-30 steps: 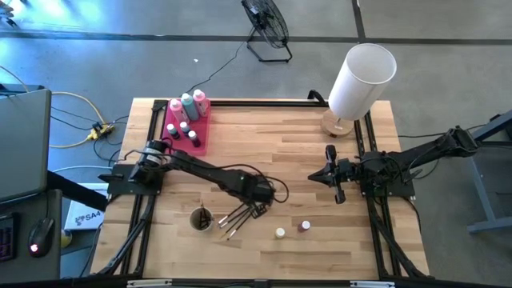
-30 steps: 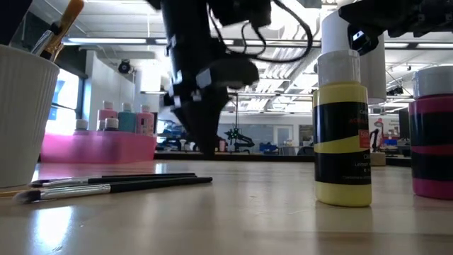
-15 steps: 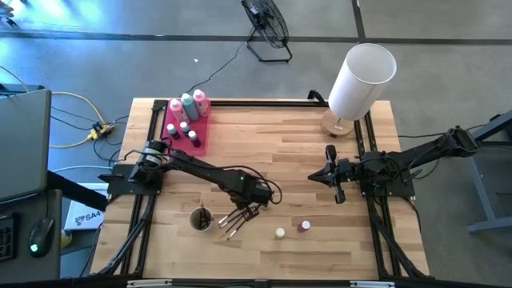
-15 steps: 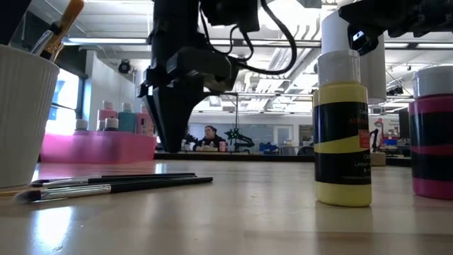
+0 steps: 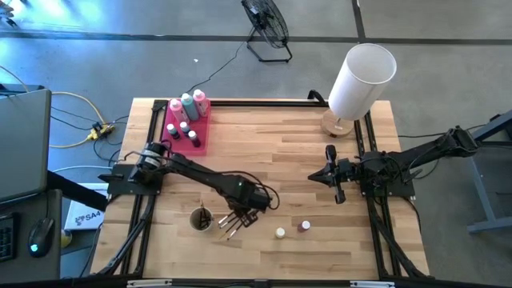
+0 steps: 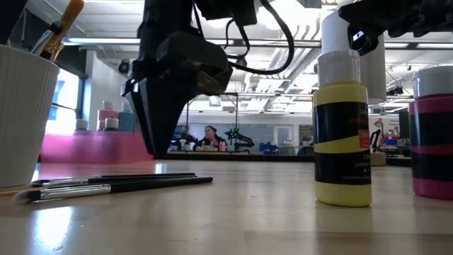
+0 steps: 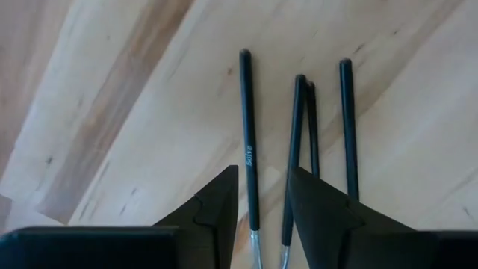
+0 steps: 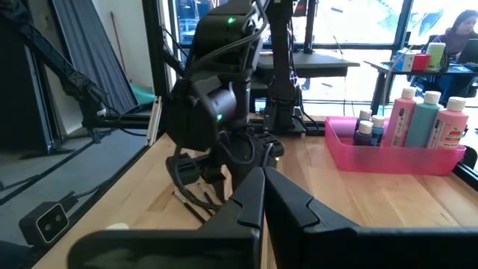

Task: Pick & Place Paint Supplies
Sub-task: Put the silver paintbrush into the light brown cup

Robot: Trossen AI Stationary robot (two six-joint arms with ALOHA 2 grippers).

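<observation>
So closest to the low camera you've got the yellow paint pot [image 6: 342,134] and a pink one [image 6: 433,131] standing upright on the wooden table [image 5: 296,152], white caps up, with the white cup [image 6: 25,117] off to the other side holding a brush handle that sticks up at a tilt. Just behind that, the loose brushes [image 6: 117,183] lie flat on the wood in a little bundle. In the left wrist view four dark handles [image 7: 295,142] run roughly parallel, long axes pointing away from the camera, and the metal ferrules sit down near the fingertips [image 7: 224,202], so the bristle ends face the arm's side. From above they fan out beside the cup [image 5: 200,218], running diagonally. The left gripper [image 5: 242,214] hangs right over them with its fingers parted and two of the handles between the tips, not clamped on anything as far as I can see. The right gripper [image 5: 334,173] is parked well apart near the right side of the table, fingers pressed together, holding nothing. Farther back, the pink tray [image 5: 198,141] holds the pink and teal squeeze bottles [image 5: 188,105] upright plus a few small pots, and the white lampshade [image 5: 362,78] stands tilted at the far right corner.
</observation>
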